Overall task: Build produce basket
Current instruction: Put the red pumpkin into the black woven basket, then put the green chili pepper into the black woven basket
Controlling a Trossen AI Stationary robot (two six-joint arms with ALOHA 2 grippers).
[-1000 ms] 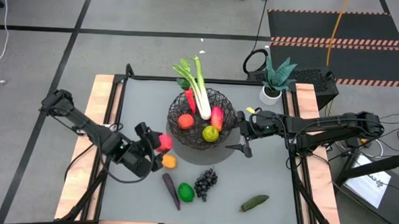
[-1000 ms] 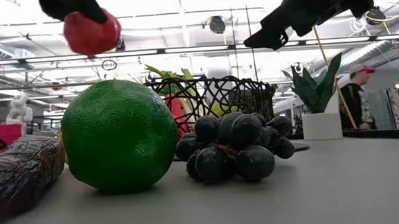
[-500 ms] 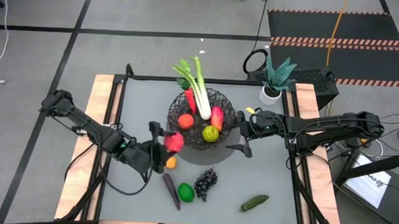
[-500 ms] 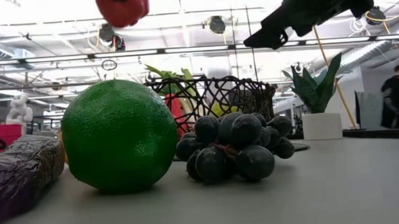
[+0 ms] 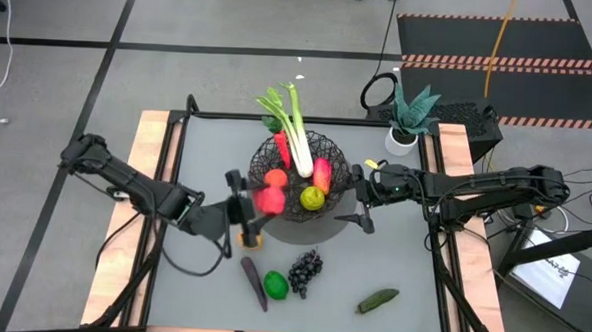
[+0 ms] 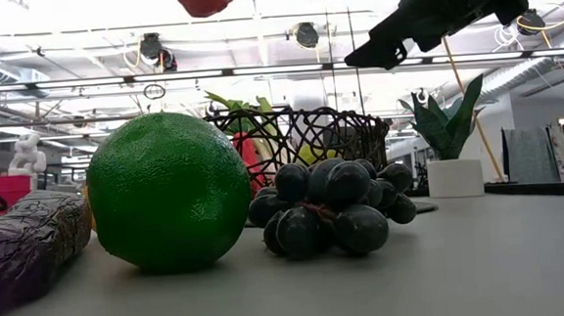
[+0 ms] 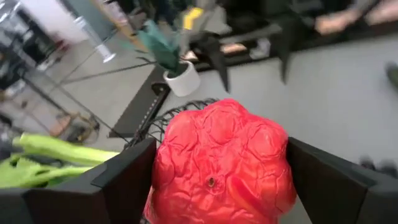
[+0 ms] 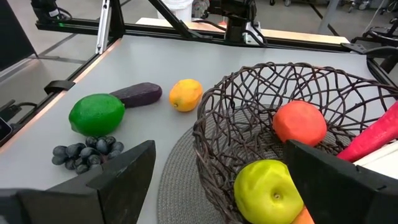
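Left gripper [image 5: 258, 198] holds a red fruit [image 7: 221, 165] up by the basket [image 5: 333, 200] rim, while the right gripper [image 5: 360, 211] waits wide open beside it.

High view: overhead, facing down at a slant, far enough to take in the whole table [image 5: 206, 162] and both arms; low view: at table-top height, facing level across into the room, very near the green fruit [image 6: 167, 192] and grapes [image 6: 326, 206]; left wrist view: pressed close on a red fruit [image 7: 221, 165]; right wrist view: near the basket [image 8: 261, 99]; all four share the basket.
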